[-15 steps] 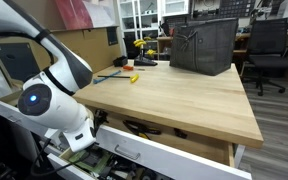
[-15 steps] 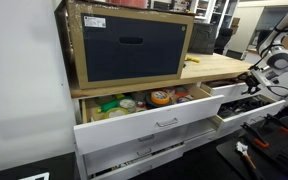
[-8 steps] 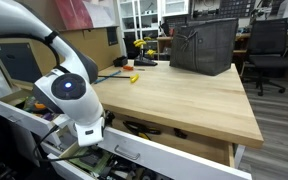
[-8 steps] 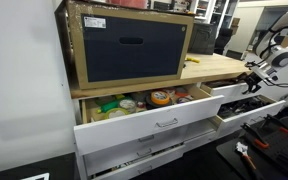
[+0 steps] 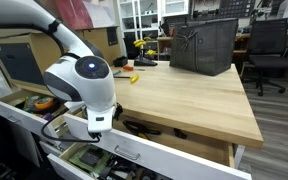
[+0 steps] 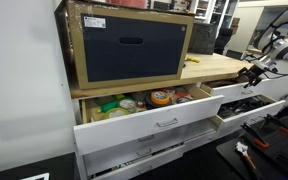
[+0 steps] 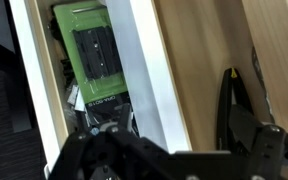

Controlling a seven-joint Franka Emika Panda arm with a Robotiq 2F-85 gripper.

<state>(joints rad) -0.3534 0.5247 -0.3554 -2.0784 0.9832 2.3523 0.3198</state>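
My gripper [image 5: 93, 132] hangs at the front of a wooden workbench [image 5: 184, 95], over open white drawers [image 5: 174, 158]. In an exterior view it sits small at the bench's right end [image 6: 251, 72]. The wrist view looks down on a white drawer front [image 7: 139, 70]. To its left, a green package [image 7: 92, 55] lies in a drawer. To its right, a black tool [image 7: 234, 105] lies on a wooden surface. The gripper's dark body [image 7: 174, 165] and two open fingers show along the bottom edge. Its fingertips are in view, wide apart, and the white drawer front shows between them.
A dark grey bin [image 5: 204, 45] and a yellow tool [image 5: 134, 77] sit on the benchtop. A cardboard box with a dark panel on its side stands on the bench. A wide open drawer [image 6: 149, 110] holds tape rolls and clutter. An office chair [image 5: 269, 50] stands behind.
The arm has swung right and risen along the bench front, with its wrist turning. In an exterior view the gripper has lifted slightly. The drawers have not moved.
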